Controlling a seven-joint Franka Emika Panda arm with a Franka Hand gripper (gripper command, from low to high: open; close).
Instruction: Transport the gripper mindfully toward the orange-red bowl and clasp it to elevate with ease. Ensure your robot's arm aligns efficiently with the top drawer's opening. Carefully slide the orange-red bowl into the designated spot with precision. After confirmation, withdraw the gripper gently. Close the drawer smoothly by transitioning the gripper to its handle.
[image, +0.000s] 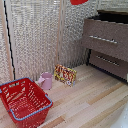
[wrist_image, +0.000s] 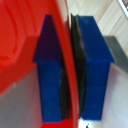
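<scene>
The orange-red bowl (image: 79, 1) shows only as a red sliver at the top edge of the exterior view, high above the floor; the gripper is out of that frame, but part of the arm shows at the lower right. In the wrist view the gripper (wrist_image: 71, 75) is shut on the bowl's rim, with one blue finger (wrist_image: 50, 70) inside the glossy red bowl (wrist_image: 20, 45) and the other outside it. The top drawer (image: 106, 35) stands pulled out at the exterior view's right, a dark opening (image: 114, 17) above its tall front. Its silver handle (image: 103, 39) runs across that front.
A shorter-fronted drawer (image: 108, 64) sits below the top one. On the wooden floor stand a red plastic basket (image: 25, 100), a pink mug (image: 46, 80) and a colourful packet (image: 65, 74). A pale curtain wall (image: 35, 35) backs the scene.
</scene>
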